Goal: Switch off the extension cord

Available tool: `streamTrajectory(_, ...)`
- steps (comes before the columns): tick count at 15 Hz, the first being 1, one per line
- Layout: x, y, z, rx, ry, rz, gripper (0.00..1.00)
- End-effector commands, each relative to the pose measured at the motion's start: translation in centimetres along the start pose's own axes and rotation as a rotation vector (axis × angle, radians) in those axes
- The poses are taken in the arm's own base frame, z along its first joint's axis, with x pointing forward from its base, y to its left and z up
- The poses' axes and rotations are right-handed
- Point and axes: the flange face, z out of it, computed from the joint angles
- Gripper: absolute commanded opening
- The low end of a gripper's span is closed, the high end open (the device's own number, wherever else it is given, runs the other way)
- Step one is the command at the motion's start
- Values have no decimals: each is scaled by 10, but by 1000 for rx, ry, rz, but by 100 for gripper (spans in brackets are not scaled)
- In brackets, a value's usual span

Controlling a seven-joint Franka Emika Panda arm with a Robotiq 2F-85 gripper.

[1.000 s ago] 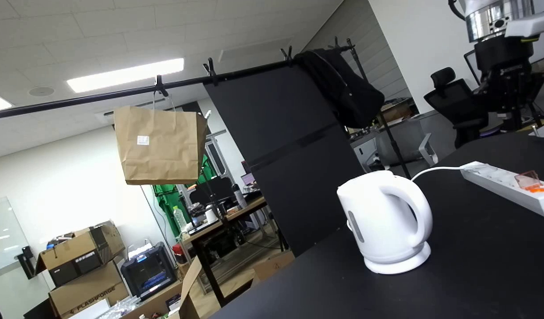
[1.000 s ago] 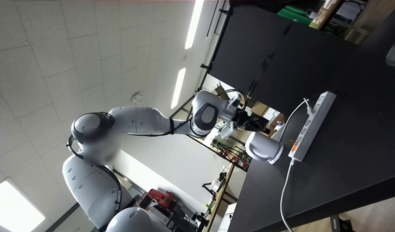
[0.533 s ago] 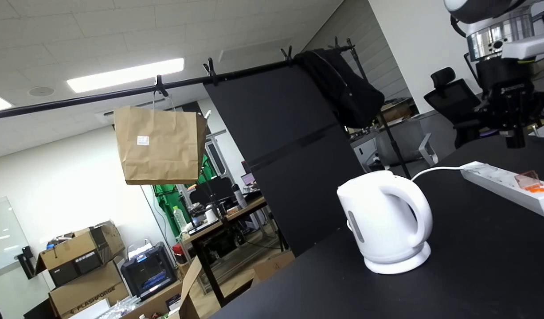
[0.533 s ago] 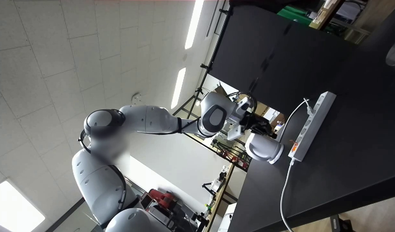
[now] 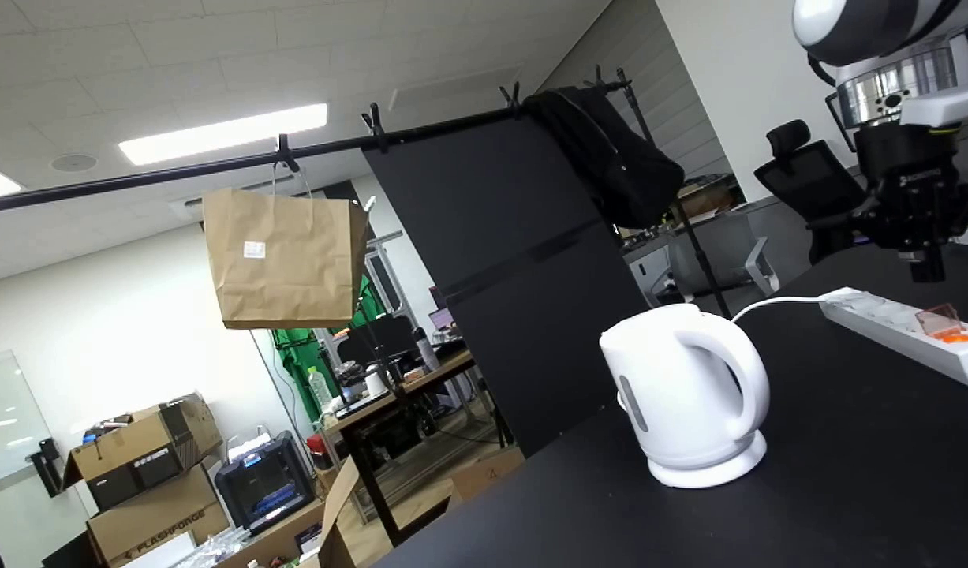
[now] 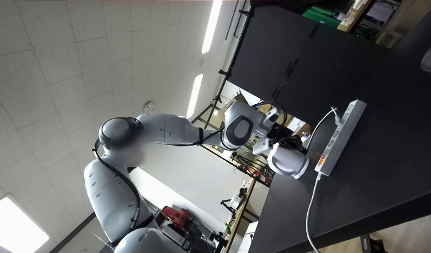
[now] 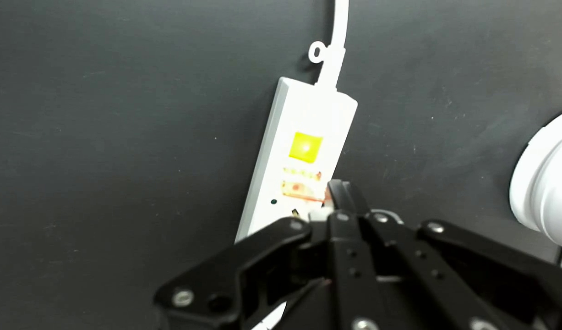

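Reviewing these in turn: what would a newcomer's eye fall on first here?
Probably the white kettle, large on the black table in an exterior view. In the wrist view, the switch shows bright yellow near the end of the white power strip where the cable enters. The shut black gripper looms below.

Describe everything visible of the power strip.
The power strip, long, white and plastic-looking, lies flat on the table, sockets up. Near one end, its orange switch may be lit, a clear reddish flap raised beside it. A cable leaves that end; a plug sits in one socket. The gripper hangs above, apart.
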Motion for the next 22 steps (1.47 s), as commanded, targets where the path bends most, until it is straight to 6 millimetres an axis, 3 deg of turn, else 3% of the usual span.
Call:
streamTrajectory(1,0,0,0,-1,-1,0,1)
streamTrajectory(6,0,0,0,0,-1,0,1)
streamTrajectory(13,-5,11,22,20,-25,145,0)
streamTrajectory(22,-10,16,44,82,-32,197,0)
